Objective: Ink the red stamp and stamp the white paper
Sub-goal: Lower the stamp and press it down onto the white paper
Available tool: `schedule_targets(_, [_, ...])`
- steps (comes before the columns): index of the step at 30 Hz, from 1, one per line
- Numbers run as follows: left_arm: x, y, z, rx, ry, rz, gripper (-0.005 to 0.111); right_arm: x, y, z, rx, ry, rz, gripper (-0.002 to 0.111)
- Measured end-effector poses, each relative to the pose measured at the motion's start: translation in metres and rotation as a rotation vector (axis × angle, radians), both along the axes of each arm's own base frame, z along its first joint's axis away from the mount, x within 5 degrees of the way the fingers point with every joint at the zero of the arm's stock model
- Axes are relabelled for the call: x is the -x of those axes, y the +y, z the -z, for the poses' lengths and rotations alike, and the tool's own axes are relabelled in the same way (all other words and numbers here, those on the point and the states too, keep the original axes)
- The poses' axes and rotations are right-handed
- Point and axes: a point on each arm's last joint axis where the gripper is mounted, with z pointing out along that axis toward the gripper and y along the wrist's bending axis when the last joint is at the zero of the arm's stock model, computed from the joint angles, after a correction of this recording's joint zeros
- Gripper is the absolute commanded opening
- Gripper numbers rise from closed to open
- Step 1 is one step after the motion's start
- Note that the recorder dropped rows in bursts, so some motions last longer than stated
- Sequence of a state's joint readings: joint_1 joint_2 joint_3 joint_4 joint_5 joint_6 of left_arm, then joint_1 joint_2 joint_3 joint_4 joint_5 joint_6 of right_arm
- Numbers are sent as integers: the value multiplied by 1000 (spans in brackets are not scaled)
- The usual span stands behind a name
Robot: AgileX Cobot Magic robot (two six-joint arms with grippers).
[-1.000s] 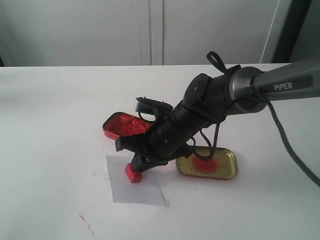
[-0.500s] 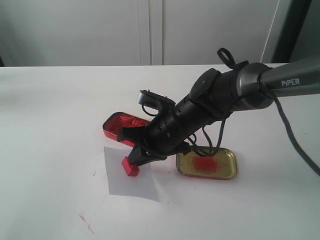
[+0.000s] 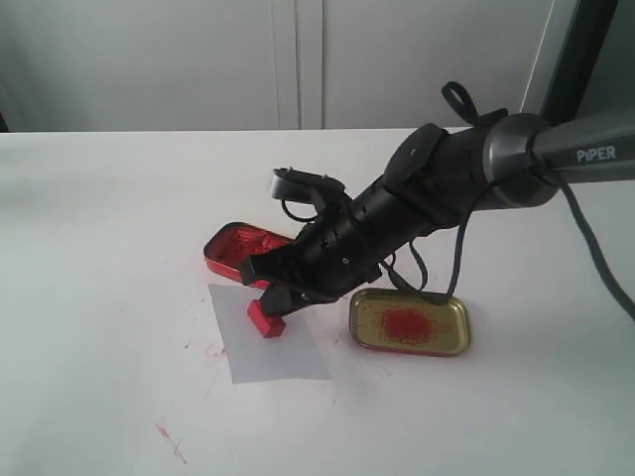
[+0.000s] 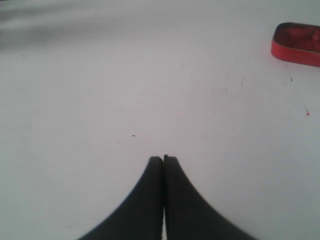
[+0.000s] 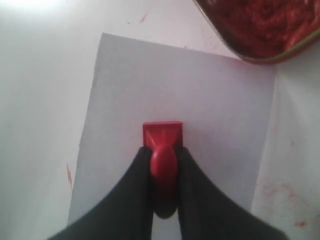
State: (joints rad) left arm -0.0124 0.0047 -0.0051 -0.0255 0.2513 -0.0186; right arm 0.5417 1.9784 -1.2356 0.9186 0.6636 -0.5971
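Observation:
My right gripper (image 3: 278, 302) is shut on the handle of the red stamp (image 3: 265, 319), whose square base rests on the white paper (image 3: 270, 347). In the right wrist view the stamp (image 5: 162, 145) sits between the black fingers (image 5: 137, 175) over the middle of the paper (image 5: 210, 110). Just beyond the sheet lies the red tin of paste (image 3: 238, 248), which shows at one corner of the right wrist view (image 5: 260, 25) too. My left gripper (image 4: 163, 159) is shut on nothing, over bare tabletop, with the red tin (image 4: 297, 42) far off.
A gold-coloured lid (image 3: 409, 322) with a red smear lies right of the paper, partly under the right arm (image 3: 437, 188). Small red marks (image 3: 169, 441) dot the white tabletop near the front. A wall stands behind the table's far edge.
The right gripper and stamp have shifted slightly toward the red tin. The paper has turned and slid under the stamp, and the arm has drawn back off the gold lid.

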Motion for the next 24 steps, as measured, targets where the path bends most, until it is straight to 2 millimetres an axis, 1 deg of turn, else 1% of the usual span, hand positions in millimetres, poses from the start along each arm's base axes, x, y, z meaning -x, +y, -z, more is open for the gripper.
schedule_targets(4, [0,0,0,0,0,0,0,3,4,-10,17,-119,-84,0])
schedule_targets(10, [0,0,0,0,0,0,0,15,17,-8,87,-217,-217,0])
schedule_targets(16, [0,0,0,0,0,0,0,23,32,-11,113,-311,-263,0])
schedule_targets(20, [0,0,0,0,0,0,0,26,35,-16,122,-350,-285,0])
schedule_targets(24, [0,0,0,0,0,0,0,24,32,-16,166,-394,-322,0])
